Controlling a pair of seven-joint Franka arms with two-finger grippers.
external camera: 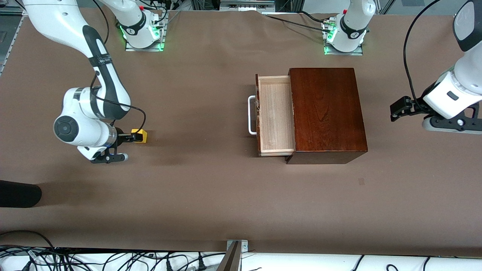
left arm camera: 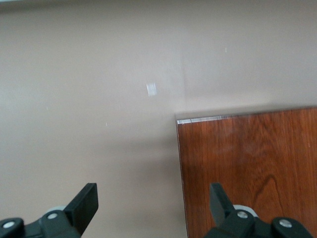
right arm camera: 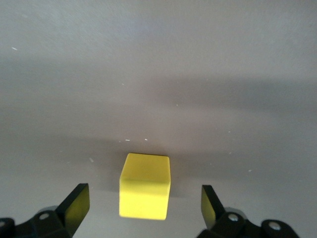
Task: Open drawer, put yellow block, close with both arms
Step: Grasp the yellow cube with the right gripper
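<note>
With the drawer point(external camera: 275, 114) standing open, the right claw point(right arm camera: 143, 208) is straddling the block point(right arm camera: 144, 192), spread ready to grasp, while the left claw point(left arm camera: 153, 208) is waiting, released, beside the box point(external camera: 325, 113).

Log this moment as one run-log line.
drawer: open, empty | yellow block: on table, between open right gripper fingers | left gripper: open, waiting

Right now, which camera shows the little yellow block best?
The right wrist view: the yellow block fills the middle, sitting on the table between the open fingers of the right tool. The front view shows it small and partly hidden by that tool. The left wrist view misses it.
</note>
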